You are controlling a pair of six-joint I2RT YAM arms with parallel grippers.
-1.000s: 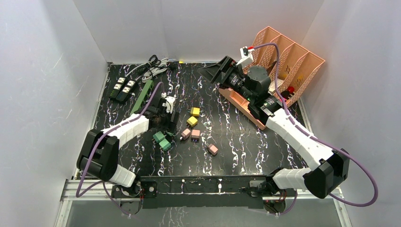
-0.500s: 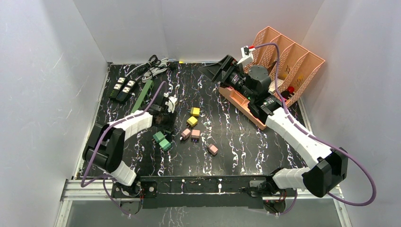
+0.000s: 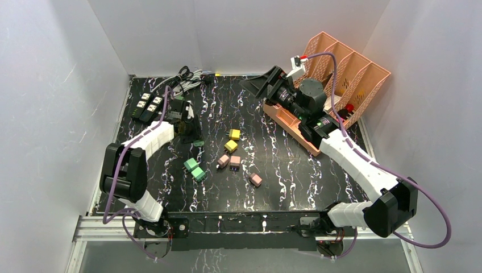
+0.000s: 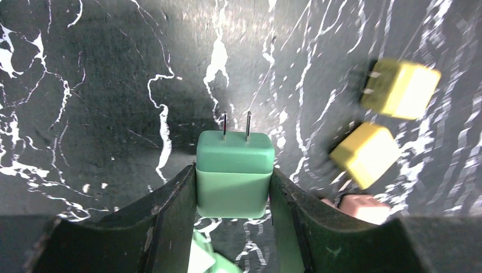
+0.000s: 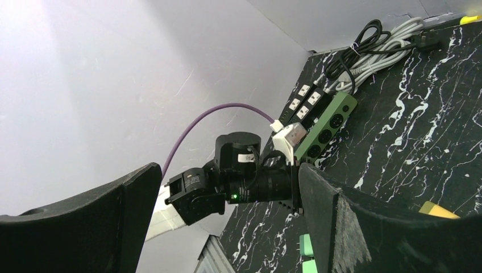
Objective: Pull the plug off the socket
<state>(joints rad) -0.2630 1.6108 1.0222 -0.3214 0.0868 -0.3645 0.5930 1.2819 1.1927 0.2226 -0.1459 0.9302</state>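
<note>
My left gripper [image 4: 233,177] is shut on a green two-prong plug [image 4: 233,162], held just above the black marbled table with its prongs pointing away and free of any socket. In the top view this gripper [image 3: 195,140] sits left of centre with the plug [image 3: 197,143] at its tip. The green power strip [image 5: 332,116] and the black power strips [image 3: 146,106] lie at the back left, and my left arm covers most of the green strip in the top view. My right gripper [image 3: 262,86] is open and empty, raised high at the back centre.
Loose plugs lie mid-table: two yellow [image 3: 234,134], three pink [image 3: 235,161] and two green [image 3: 195,169]. Coiled cables [image 3: 187,79] lie at the back left. An orange file rack [image 3: 347,74] stands at the back right. White walls enclose the table.
My left wrist has swung back and to the left toward the power strips, with the green plug still in its fingers. The right arm has barely moved.
</note>
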